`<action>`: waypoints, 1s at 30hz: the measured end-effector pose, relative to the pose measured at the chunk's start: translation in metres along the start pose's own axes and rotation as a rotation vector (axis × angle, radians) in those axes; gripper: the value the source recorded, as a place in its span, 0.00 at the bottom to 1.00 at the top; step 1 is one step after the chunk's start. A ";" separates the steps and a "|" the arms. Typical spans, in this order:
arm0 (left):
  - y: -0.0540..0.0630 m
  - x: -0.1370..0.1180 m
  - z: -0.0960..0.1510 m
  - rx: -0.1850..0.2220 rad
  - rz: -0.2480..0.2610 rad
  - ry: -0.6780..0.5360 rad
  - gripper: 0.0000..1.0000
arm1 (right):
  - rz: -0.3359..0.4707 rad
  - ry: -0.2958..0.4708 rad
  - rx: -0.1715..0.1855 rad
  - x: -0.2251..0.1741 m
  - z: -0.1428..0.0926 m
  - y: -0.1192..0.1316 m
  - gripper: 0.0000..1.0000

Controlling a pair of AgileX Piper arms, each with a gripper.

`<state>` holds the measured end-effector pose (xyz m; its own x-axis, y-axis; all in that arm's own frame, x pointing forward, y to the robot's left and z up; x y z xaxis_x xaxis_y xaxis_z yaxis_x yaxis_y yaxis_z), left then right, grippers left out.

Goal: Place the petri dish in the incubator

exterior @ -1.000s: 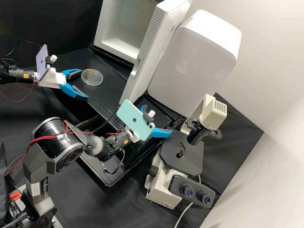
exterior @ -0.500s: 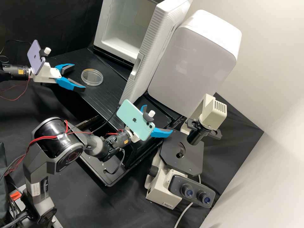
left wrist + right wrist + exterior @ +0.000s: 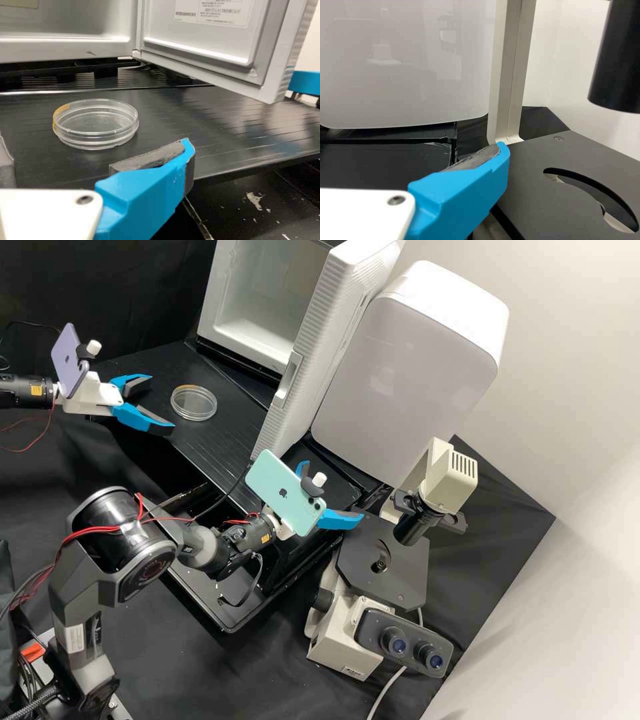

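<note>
Petri dish (image 3: 194, 403): clear and shallow, flat on the ribbed black platform (image 3: 220, 447), out in front of the incubator (image 3: 267, 300) and not inside it. Untouched by either gripper. Faint yellowish tinge along one part of the rim in the left wrist view.

Near it, on the side away from the incubator door (image 3: 320, 340): left gripper (image 3: 160, 404), blue fingers spread wide, empty, held a little above the platform and aimed toward the dish, with a gap between fingertips and rim.

Behind the dish: incubator chamber open, white and bare inside as far as visible, door swung out to one side of the path.

Well apart, toward the near end of the platform: right gripper (image 3: 337, 503), likewise spread and holding nothing, poised beside the black stage (image 3: 380, 560) of a microscope (image 3: 373, 633), next to a large white cabinet (image 3: 413, 360).

Step in hand, by judgement: approach to the pick. No grasp made, no part of the placing done.

Next, probably:
- Bring the left fingers low, one to each side of the rim.
- Close gently across the width, thin slick plastic with a low wall being likely to slip or pop out under a hard squeeze.
- Lift level, to keep any lid seated.
- Carry over the chamber's front lip and clear of the door edge.
- Set down flat inside and let go.
</note>
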<state>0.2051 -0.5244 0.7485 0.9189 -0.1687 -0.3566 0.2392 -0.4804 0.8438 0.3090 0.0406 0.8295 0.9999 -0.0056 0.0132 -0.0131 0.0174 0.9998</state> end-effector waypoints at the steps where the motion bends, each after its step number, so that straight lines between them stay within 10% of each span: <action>1: 0.001 0.001 -0.001 0.006 0.002 0.004 1.00 | 0.000 0.000 0.000 0.000 0.000 0.000 1.00; 30: -0.001 0.034 -0.002 0.099 0.015 0.083 1.00 | 0.000 0.000 0.000 0.000 0.000 0.000 1.00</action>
<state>0.2369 -0.5282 0.7366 0.9460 -0.1071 -0.3061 0.1964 -0.5618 0.8036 0.3090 0.0406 0.8295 0.9999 -0.0056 0.0132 -0.0131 0.0174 0.9998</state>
